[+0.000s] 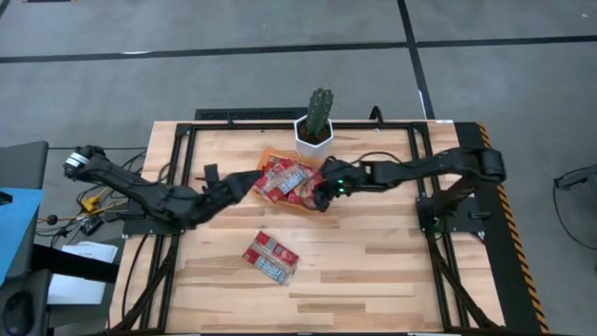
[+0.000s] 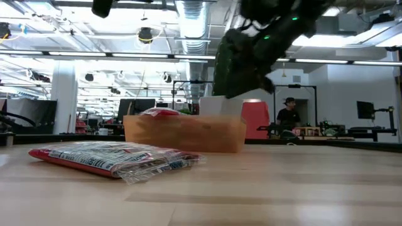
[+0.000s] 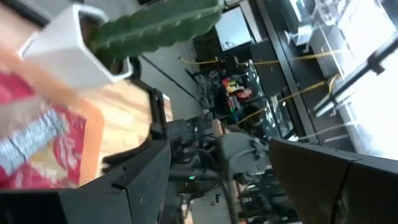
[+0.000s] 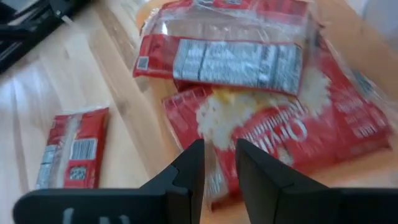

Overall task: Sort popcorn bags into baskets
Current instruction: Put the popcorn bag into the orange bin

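We think the step now is to go get the popcorn bag [image 1: 271, 255] left out on the table [image 1: 373, 271], w/ the rest already in. It sits well apart from the orange basket [image 1: 270, 154], toward the near side. To do it well, we should lift a claw up over the rim first, then come down flat on the bag & pinch it in the middle so it won't flop.

The left gripper [image 1: 263, 177] is at the basket's edge, fingers spread, holding nothing. The right gripper [image 4: 216, 163] hangs over the basket, fingers apart w/ only a small gap, nothing pinched.

The basket holds a messy pile of red bags [image 4: 249, 93], some on top of others. A cactus pot [image 1: 315, 135] is just behind it.
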